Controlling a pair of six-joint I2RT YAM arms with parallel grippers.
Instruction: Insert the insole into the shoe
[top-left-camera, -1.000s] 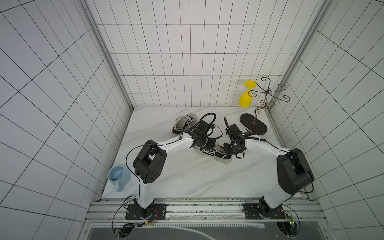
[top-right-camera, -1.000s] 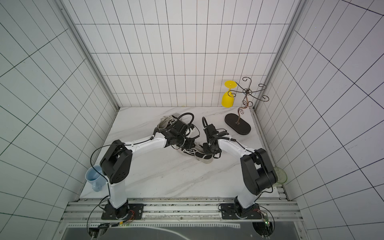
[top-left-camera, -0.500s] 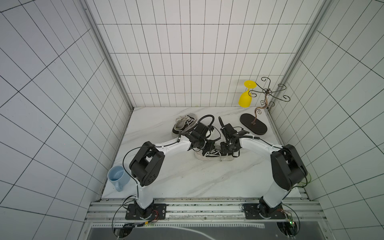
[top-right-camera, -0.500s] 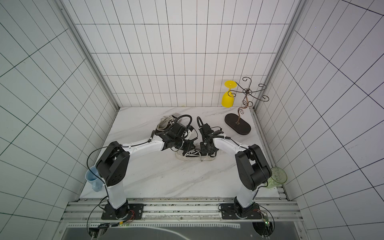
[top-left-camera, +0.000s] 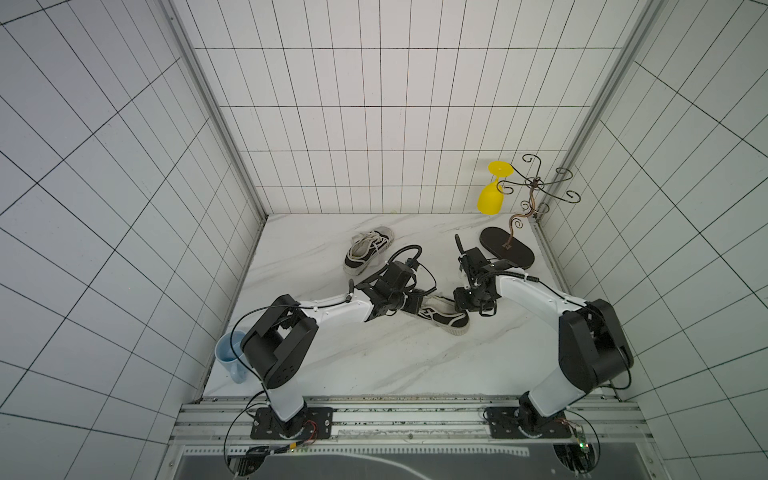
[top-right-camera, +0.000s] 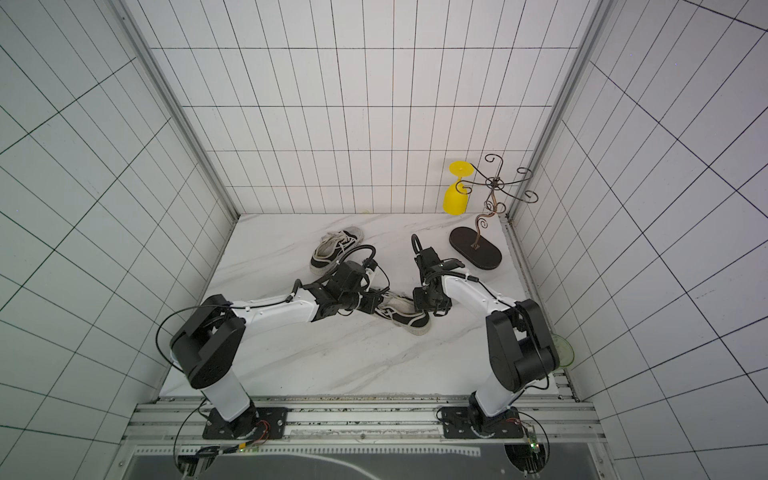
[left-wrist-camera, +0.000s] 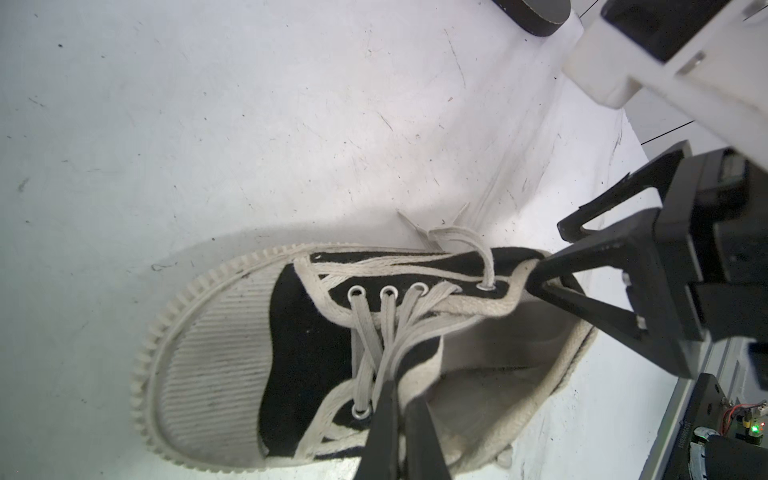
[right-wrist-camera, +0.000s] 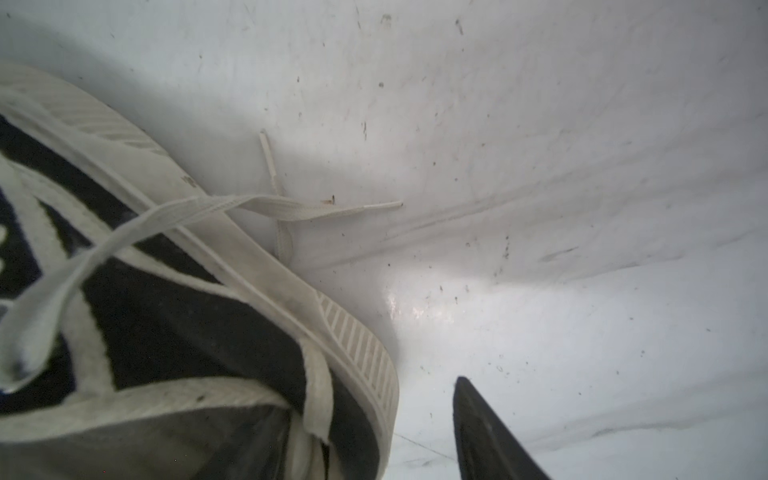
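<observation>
While the left gripper (left-wrist-camera: 401, 399) seemingly pinches the shoe (left-wrist-camera: 299, 332), right gripper (left-wrist-camera: 544, 257) stands parted.

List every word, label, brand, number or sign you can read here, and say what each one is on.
No text can be read.
shoe: white stripes on the side, a pattern and not letters.
other shoe, mug, glass: no print shows.
black part by the rail: what may be tiny print, too small to read.
</observation>
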